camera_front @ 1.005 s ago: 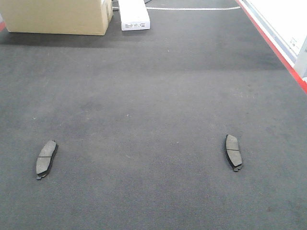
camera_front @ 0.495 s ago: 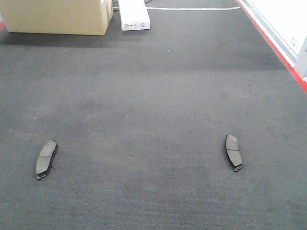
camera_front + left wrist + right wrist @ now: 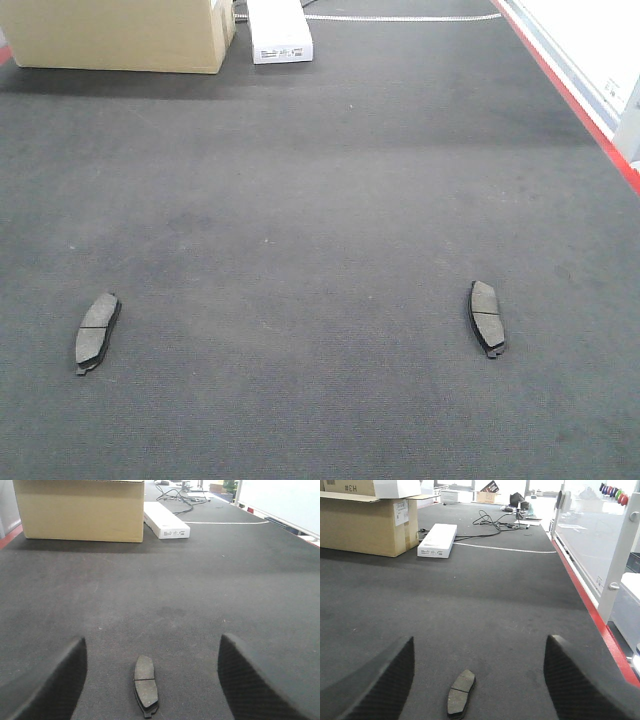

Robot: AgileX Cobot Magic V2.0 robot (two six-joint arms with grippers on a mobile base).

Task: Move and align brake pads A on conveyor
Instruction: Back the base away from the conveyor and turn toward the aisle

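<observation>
Two brake pads A lie flat on the dark conveyor [image 3: 320, 200], far apart. One pad [image 3: 97, 330] is near the front left, the other [image 3: 487, 317] near the front right. No gripper shows in the front view. In the left wrist view my left gripper [image 3: 152, 639] is open, and a pad [image 3: 145, 685] lies on the belt between and below its fingers, untouched. My right gripper [image 3: 480, 638] in the right wrist view is open too, above a pad [image 3: 460, 692] that lies slightly tilted between its fingers.
A cardboard box [image 3: 120, 35] and a flat white box [image 3: 278, 30] stand at the belt's far left end. The red edge strip [image 3: 570, 100] runs along the right side beside a white panel. Cables [image 3: 500, 522] lie at the far end.
</observation>
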